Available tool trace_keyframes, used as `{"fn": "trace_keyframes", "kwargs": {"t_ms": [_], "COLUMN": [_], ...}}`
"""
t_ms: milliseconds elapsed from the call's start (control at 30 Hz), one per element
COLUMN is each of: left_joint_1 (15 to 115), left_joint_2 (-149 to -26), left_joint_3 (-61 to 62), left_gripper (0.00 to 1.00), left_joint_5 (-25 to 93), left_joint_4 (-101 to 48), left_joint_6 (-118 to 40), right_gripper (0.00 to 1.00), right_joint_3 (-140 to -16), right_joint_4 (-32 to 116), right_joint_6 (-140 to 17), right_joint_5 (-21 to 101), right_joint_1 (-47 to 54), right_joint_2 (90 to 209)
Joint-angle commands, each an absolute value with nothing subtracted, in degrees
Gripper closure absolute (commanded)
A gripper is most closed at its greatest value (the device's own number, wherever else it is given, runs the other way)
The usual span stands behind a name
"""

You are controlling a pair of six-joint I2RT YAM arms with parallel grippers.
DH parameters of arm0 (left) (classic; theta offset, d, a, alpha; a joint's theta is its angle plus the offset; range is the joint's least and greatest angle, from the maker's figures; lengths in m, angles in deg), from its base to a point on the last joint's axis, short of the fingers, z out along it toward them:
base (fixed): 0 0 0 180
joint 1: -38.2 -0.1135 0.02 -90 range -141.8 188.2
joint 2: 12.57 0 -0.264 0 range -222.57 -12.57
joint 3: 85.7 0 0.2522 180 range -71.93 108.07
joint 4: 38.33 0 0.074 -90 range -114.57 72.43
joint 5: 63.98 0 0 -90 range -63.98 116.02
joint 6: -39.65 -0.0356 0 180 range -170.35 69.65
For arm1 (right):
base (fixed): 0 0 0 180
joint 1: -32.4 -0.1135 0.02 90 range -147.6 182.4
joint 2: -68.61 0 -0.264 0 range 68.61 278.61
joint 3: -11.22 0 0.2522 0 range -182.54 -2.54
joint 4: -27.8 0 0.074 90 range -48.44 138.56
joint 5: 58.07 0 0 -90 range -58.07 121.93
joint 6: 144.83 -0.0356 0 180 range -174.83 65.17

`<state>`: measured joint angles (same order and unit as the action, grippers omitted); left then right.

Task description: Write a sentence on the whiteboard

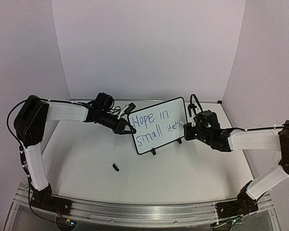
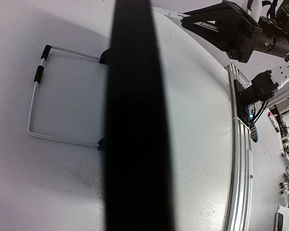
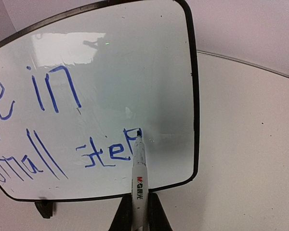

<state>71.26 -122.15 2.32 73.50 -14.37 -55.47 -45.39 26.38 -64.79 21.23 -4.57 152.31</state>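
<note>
Right gripper (image 3: 137,214) pinching one marker (image 3: 138,166), tip on the sentence (image 3: 94,155).
Left gripper (image 1: 126,129) clamped on one whiteboard (image 1: 176,111); white table (image 1: 183,168), white walls (image 1: 149,48).

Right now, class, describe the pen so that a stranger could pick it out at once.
Find the whiteboard standing mid-table. At its right edge the right gripper is shut on a pen. It is the only slim white stick there, its tip touching the board by the last blue word.
</note>
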Motion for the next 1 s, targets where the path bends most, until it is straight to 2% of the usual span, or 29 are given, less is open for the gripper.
{"fn": "trace_keyframes", "kwargs": {"t_ms": [0, 967], "left_joint_1": [72.56, 72.56], "left_joint_2": [-123.09, -123.24], "left_joint_3": [3.85, 3.83], "left_gripper": [1.0, 1.0], "left_joint_5": [74.18, 74.14], "left_joint_4": [-11.83, -11.87], "left_joint_6": [-56.06, -56.13], "right_gripper": [1.0, 1.0], "right_joint_3": [-45.81, -48.94], "right_joint_4": [26.35, 24.59], "right_joint_6": [-65.72, -64.4], "right_joint_5": [18.42, 22.35], "right_joint_1": [-3.68, -2.49], "right_joint_2": [152.84, 158.14]}}
